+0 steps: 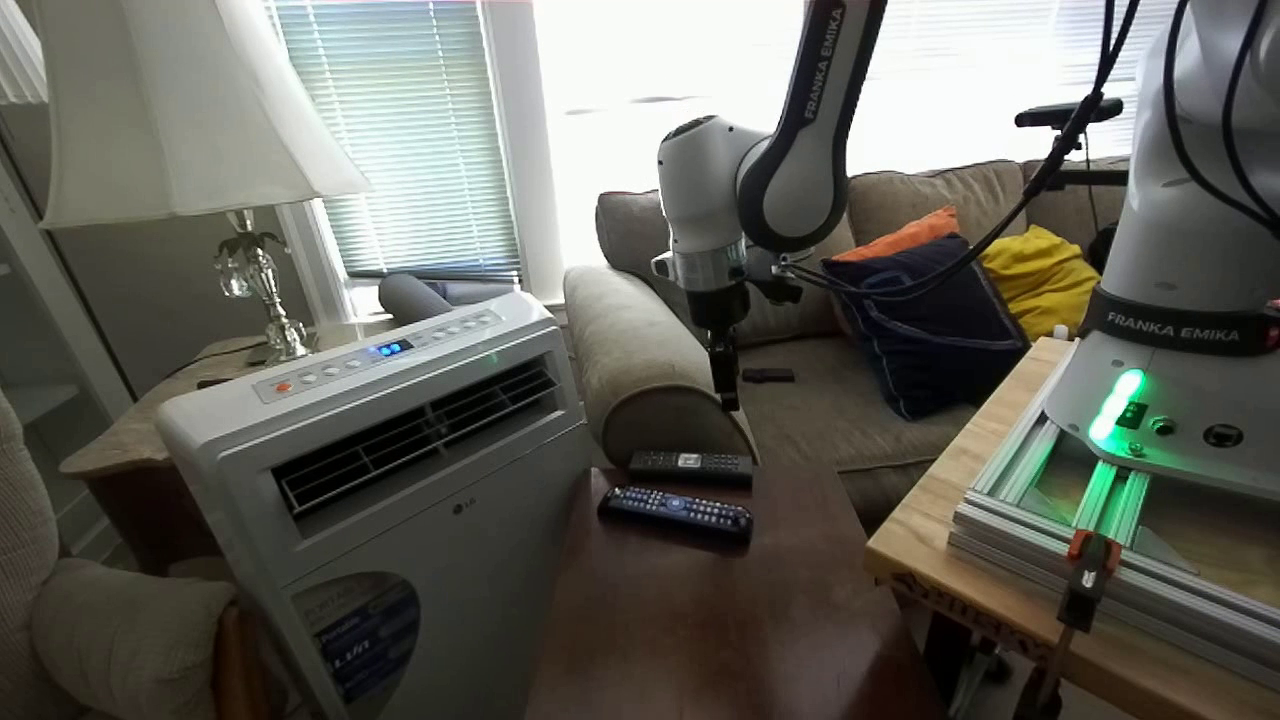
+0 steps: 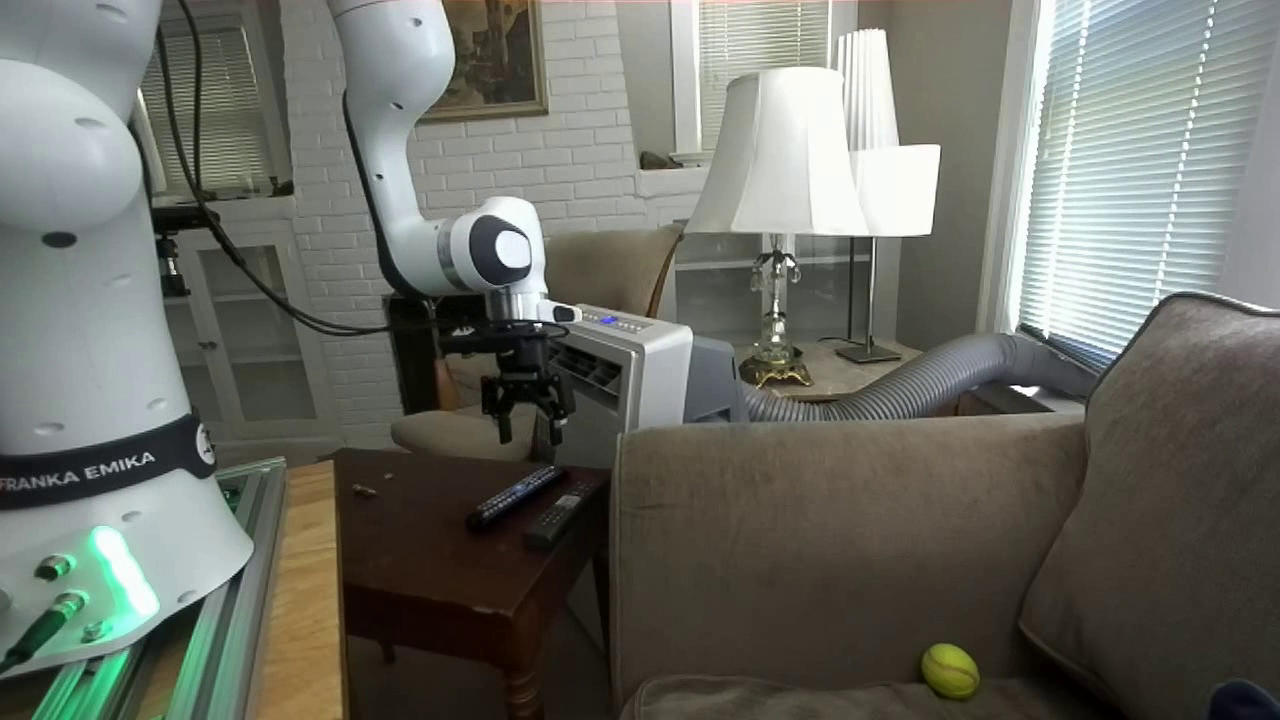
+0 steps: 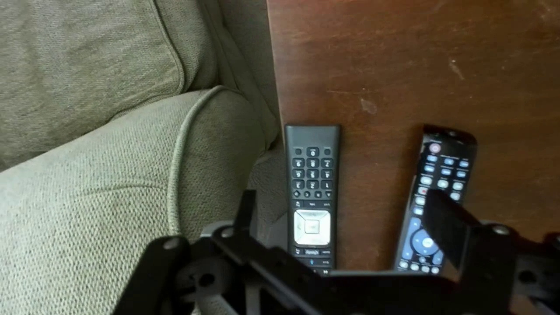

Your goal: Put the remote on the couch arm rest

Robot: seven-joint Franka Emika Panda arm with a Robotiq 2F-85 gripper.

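The remote, slim and black with a silver square pad, lies on the brown table near its couch-side edge in both exterior views (image 1: 705,468) (image 2: 562,516) and the wrist view (image 3: 313,170). The couch arm rest, rounded grey-olive fabric, stands right beside that edge (image 1: 640,335) (image 2: 840,520) (image 3: 87,205). My gripper (image 1: 727,392) is open and empty, pointing down above the table end; it also shows so in an exterior view (image 2: 530,425). In the wrist view the fingers (image 3: 341,197) are wide apart, with the remote between them, nearer the left finger. Its lower end is hidden behind the gripper.
A dark remote with pale bluish buttons (image 1: 675,508) (image 2: 515,497) (image 3: 442,175) lies beside it; the right finger overlaps it in the wrist view. A white air conditioner (image 1: 430,500) stands against the table (image 1: 680,620). A small dark object (image 1: 768,375) lies on the couch seat.
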